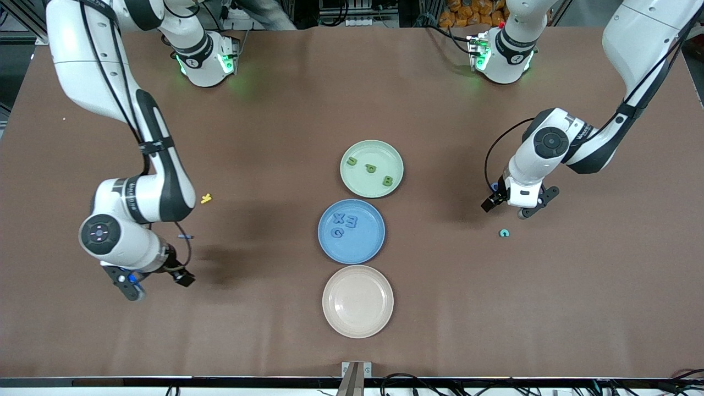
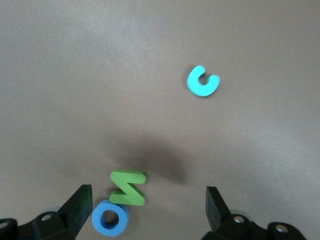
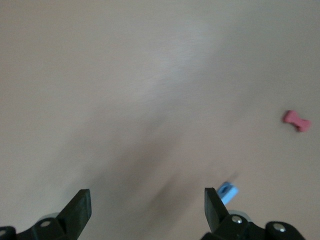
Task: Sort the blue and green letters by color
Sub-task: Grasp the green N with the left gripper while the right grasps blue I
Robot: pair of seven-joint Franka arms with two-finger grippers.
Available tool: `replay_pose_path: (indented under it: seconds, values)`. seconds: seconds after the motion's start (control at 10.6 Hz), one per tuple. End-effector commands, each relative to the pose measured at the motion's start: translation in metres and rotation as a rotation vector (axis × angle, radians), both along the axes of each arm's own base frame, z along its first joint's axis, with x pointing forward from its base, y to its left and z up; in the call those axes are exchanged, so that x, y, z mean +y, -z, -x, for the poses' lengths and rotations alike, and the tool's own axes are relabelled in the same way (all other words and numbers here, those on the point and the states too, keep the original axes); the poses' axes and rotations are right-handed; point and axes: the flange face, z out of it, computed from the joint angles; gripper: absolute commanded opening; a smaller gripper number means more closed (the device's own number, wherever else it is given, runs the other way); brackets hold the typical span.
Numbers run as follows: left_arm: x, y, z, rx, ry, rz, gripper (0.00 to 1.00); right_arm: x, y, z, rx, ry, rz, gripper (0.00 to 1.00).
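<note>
While my left gripper (image 2: 148, 210) hovers spread over the touching blue o (image 2: 110, 218) and green N (image 2: 128, 186), I'd pinch these light, stiff letters across their flat sides; my right gripper (image 3: 148, 210) moves spread.

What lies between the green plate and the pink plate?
The blue plate lies between the green plate and the pink plate, holding three blue letters; front view.
</note>
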Motion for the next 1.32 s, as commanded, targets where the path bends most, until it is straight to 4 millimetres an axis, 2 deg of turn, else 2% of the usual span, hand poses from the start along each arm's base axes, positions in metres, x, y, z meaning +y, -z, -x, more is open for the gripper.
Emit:
replay_pose_path:
  seconds: [0.0, 0.28, 0.66, 0.85, 1.04, 1.13, 1.22]
  values:
    - [0.006, 0.01, 0.002, -0.003, 0.03, 0.02, 1.0, -0.035, 0.015, 0.026, 0.045, 0.267, 0.02, 1.0]
    - [0.008, 0.016, 0.003, 0.007, 0.031, 0.025, 1.0, -0.045, 0.026, 0.034, 0.063, 0.43, 0.004, 1.0]
    - [0.02, 0.02, 0.001, 0.009, 0.036, 0.014, 1.0, -0.054, 0.045, 0.067, -0.009, 0.448, -0.035, 1.0]
    - [0.022, 0.023, -0.001, 0.013, 0.029, 0.021, 1.0, -0.055, 0.054, 0.076, -0.021, 0.45, -0.039, 0.92]
    - [0.021, 0.023, -0.001, 0.015, 0.031, 0.022, 1.0, -0.056, 0.069, 0.086, -0.076, 0.45, -0.051, 0.96]
    - [0.022, 0.023, -0.001, 0.015, 0.028, 0.022, 0.01, -0.054, 0.074, 0.089, -0.083, 0.449, -0.053, 0.98]
    - [0.022, 0.023, -0.003, 0.012, 0.007, 0.023, 0.0, -0.053, 0.075, 0.09, -0.082, 0.451, -0.054, 1.0]
